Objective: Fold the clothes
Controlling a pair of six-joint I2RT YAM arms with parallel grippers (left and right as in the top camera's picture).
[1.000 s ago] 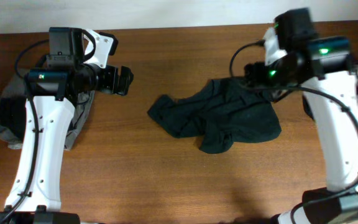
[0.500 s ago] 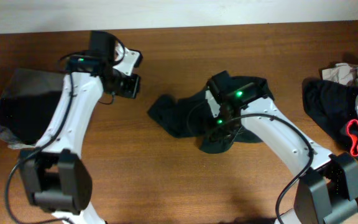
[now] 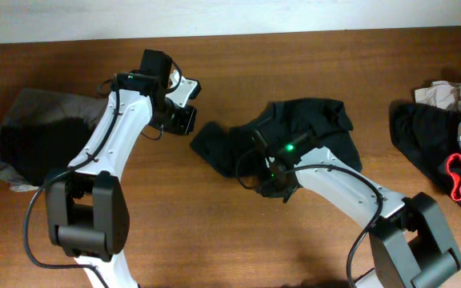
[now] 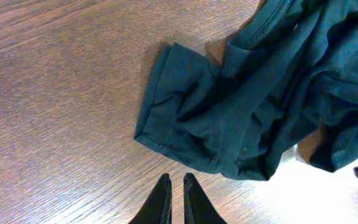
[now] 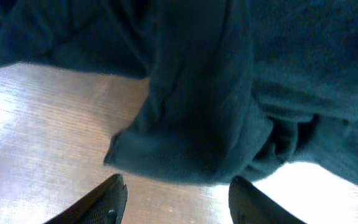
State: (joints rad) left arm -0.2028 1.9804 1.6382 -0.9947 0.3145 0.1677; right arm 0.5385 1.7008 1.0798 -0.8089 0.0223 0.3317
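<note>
The black T-shirt (image 3: 318,128) lay crumpled in a heap on the table (image 3: 214,232), with no fold made in it. By my reading nearly all the work was left: spread it flat, then fold it. At the shirt's near hem the right claw (image 5: 178,186) hovered with its jaws wide, gripping nothing. Just off the shirt's left end, the left claw (image 4: 176,196) was pinched narrow and empty. Well to the shirt's left sat a grey-and-black pile (image 3: 22,136), and well to its right a dark pile with red trim (image 3: 430,136).

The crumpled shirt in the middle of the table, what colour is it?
The shirt is plain dark teal-black; the left wrist view shows it best.
</note>
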